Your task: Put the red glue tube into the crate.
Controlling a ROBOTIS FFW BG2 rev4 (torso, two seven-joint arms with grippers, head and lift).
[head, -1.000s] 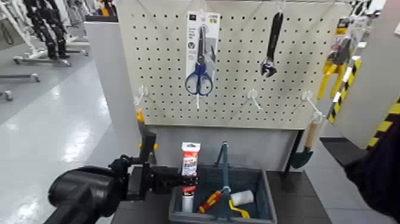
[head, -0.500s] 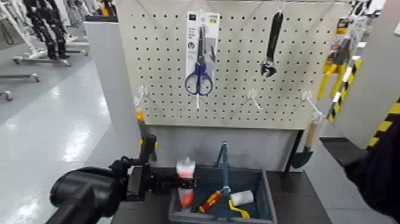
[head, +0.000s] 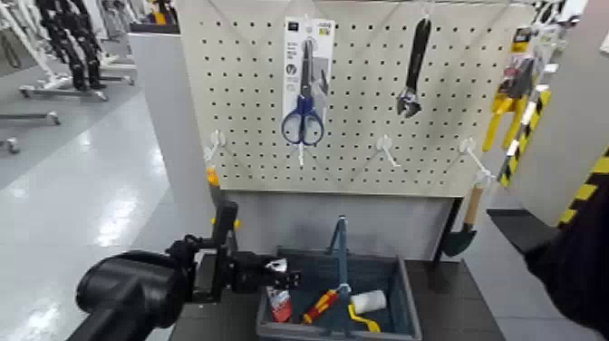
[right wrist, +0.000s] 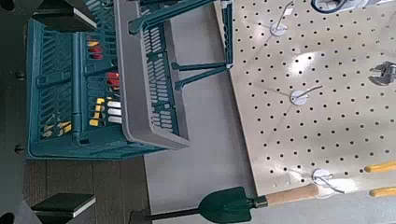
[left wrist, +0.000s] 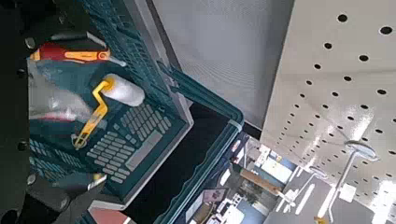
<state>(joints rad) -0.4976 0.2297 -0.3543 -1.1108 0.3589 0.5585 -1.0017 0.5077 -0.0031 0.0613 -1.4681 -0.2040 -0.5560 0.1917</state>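
**Glue tube inside the crate, release step in hand**

While the left gripper (head: pixel 283 274) hovered at the crate's left rim, the red glue tube (head: pixel 280 306) sat low inside the crate (head: pixel 404 308), against its left wall. In the head view the tube's long axis ran roughly up and down with a slight lean; which end pointed upward could not be told, because the picture was smeared there. Whether the tube rested on the crate floor or hung just above it was also unclear.

The left jaws looked parted, with nothing visibly held between them, though the gap was small in the head view. The right arm stayed off to the right edge of the head view, idle, and its jaws could not be judged.

Also in the crate lay a red-and-yellow screwdriver (head: pixel 319 306), on the tube's side of the teal handle, and a small paint roller (head: pixel 367 303), on the far side.

By my judgement the placing step was at or just past release. The next move would call for lifting the left arm clear of the rim without catching the handle.
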